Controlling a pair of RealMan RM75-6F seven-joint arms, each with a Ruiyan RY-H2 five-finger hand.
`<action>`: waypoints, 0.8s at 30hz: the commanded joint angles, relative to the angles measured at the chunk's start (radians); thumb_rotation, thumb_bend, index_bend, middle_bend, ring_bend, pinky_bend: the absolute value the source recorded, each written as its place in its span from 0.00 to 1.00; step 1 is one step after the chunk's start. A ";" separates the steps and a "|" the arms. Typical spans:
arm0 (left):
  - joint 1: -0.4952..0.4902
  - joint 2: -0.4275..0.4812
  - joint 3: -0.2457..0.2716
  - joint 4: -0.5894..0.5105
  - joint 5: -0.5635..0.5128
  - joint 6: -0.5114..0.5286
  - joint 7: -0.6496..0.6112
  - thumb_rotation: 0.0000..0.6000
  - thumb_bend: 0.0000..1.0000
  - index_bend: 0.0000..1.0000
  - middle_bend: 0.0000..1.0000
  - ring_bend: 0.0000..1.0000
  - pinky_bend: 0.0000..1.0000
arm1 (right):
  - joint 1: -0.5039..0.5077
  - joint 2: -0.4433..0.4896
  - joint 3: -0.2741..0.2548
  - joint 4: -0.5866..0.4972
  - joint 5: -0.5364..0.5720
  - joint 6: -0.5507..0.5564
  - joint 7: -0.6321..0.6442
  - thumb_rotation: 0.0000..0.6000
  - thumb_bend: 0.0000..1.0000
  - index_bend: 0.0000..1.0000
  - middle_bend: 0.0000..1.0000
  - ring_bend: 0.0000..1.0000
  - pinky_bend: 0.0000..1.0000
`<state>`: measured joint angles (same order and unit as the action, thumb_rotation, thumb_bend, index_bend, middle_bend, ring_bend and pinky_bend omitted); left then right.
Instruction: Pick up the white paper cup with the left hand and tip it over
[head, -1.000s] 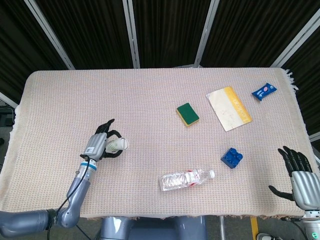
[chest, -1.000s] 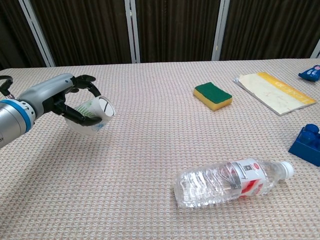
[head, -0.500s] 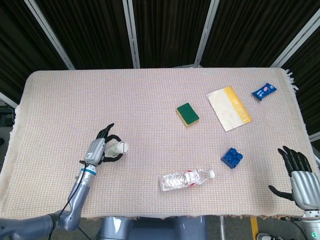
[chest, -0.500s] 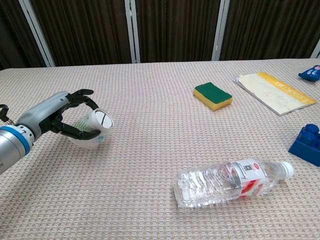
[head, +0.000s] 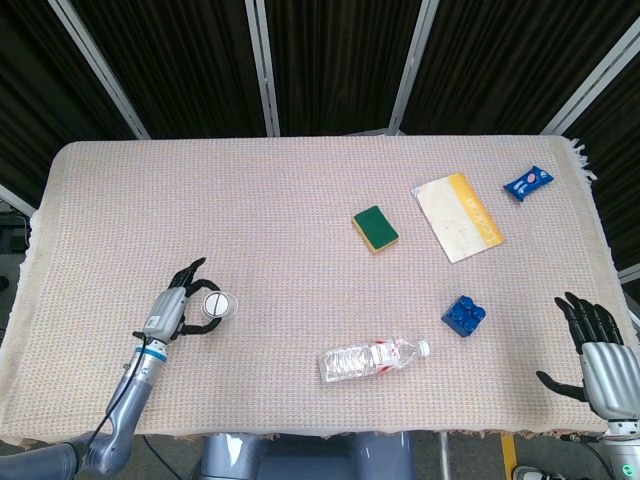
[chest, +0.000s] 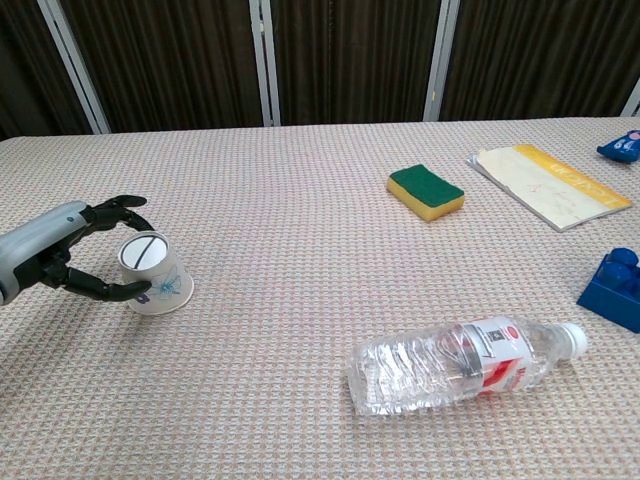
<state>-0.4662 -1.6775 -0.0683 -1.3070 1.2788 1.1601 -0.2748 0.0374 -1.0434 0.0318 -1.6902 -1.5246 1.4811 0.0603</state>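
My left hand (chest: 70, 262) curls loosely around the cup (chest: 152, 273), which stands upside down on the left part of the table, fingers apart, gripping nothing.

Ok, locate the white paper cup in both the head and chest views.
Head view: the white paper cup sits lower left, base up, beside the left hand.
Chest view: the cup stands on the left, mouth down on the cloth.
Shared landmark: the water bottle lying to its right.
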 joint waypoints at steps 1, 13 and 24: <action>0.012 0.023 0.014 -0.007 0.017 -0.004 -0.003 1.00 0.19 0.09 0.00 0.00 0.00 | 0.000 0.000 0.000 0.000 -0.001 0.001 -0.001 1.00 0.04 0.00 0.00 0.00 0.00; 0.088 0.173 0.042 -0.135 0.109 0.146 0.188 1.00 0.16 0.00 0.00 0.00 0.00 | 0.001 -0.006 -0.002 0.006 -0.004 -0.002 -0.012 1.00 0.04 0.01 0.00 0.00 0.00; 0.264 0.411 0.147 -0.395 0.158 0.377 0.569 1.00 0.09 0.00 0.00 0.00 0.00 | 0.003 -0.013 0.006 0.008 -0.002 0.007 -0.023 1.00 0.04 0.08 0.00 0.00 0.00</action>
<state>-0.2610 -1.3409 0.0375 -1.6217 1.4167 1.4762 0.2509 0.0402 -1.0561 0.0370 -1.6819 -1.5261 1.4868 0.0374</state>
